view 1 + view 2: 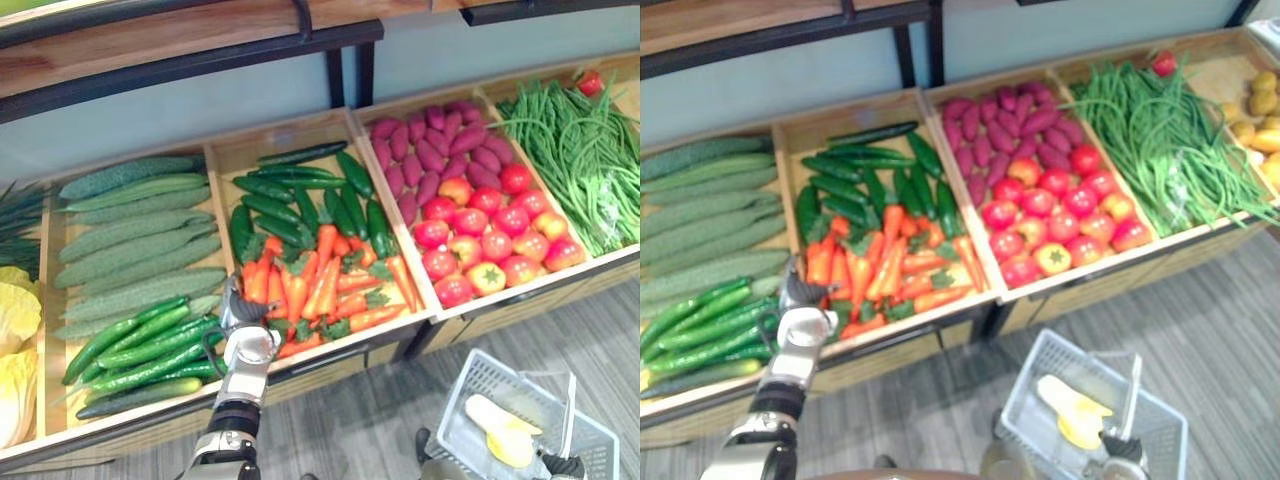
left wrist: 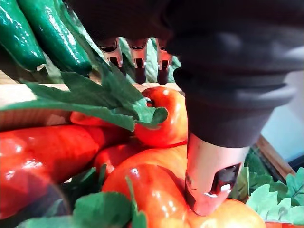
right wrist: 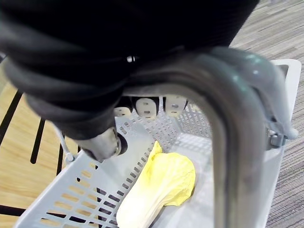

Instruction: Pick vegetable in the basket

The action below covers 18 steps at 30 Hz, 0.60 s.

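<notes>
Over the wooden crate (image 1: pixel 228 157), left hand (image 1: pixel 237 306) fingers (image 2: pixel 138 59) spread above carrots (image 1: pixel 320 275); right hand (image 3: pixel 118 57) fingers (image 3: pixel 147 107) clasp basket handle (image 3: pixel 232 142).

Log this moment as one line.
left hand: open, on carrots | right hand: shut on basket handle | basket: yellow cabbage inside

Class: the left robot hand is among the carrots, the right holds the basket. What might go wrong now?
The left robot hand lies open among heaped carrots: closing may catch leaves or a neighbouring carrot and slip. The basket hangs from the right robot hand, low and apart from the crate: a carrot may fall on the way.
</notes>
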Motion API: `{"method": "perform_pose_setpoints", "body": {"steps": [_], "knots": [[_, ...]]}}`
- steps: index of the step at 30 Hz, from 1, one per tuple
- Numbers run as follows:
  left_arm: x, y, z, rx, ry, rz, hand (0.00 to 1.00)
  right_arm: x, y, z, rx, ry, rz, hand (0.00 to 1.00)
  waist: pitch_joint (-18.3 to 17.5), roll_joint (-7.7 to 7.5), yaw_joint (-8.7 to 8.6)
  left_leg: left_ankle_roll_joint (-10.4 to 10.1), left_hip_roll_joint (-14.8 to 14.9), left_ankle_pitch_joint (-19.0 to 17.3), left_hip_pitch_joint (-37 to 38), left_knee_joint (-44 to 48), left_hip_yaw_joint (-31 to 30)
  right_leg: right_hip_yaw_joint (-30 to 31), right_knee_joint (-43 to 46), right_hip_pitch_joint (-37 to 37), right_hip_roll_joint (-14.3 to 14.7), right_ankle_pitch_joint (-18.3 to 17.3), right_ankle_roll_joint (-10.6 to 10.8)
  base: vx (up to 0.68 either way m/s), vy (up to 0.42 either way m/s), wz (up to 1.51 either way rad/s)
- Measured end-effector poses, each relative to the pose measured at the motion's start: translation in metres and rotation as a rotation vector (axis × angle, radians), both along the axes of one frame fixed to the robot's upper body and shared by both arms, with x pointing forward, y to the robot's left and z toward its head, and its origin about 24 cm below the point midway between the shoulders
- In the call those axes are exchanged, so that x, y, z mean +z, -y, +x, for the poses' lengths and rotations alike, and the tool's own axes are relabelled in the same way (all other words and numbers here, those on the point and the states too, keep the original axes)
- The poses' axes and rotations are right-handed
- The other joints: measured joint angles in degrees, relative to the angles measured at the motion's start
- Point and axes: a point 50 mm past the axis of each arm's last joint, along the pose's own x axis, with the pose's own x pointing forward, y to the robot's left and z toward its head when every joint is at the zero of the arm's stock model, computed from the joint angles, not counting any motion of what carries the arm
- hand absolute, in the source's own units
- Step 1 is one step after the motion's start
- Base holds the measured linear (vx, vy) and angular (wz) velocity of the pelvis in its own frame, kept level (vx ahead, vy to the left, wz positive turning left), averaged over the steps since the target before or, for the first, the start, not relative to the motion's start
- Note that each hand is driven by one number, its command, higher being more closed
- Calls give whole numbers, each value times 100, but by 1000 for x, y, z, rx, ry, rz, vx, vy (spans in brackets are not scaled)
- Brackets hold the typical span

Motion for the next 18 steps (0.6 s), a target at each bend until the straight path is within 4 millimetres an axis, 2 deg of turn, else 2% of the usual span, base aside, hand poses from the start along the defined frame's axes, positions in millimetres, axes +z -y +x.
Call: {"method": "perform_pose_setpoints", "body": {"steps": [18], "knots": [[-5,4,9,-72,-107,208,0,4,0,10,11,41,-12,100,70,98,-15,-4,-2,-2,6,0,32,43,3,-35,9,22,21,-15,-20,-1]]}}
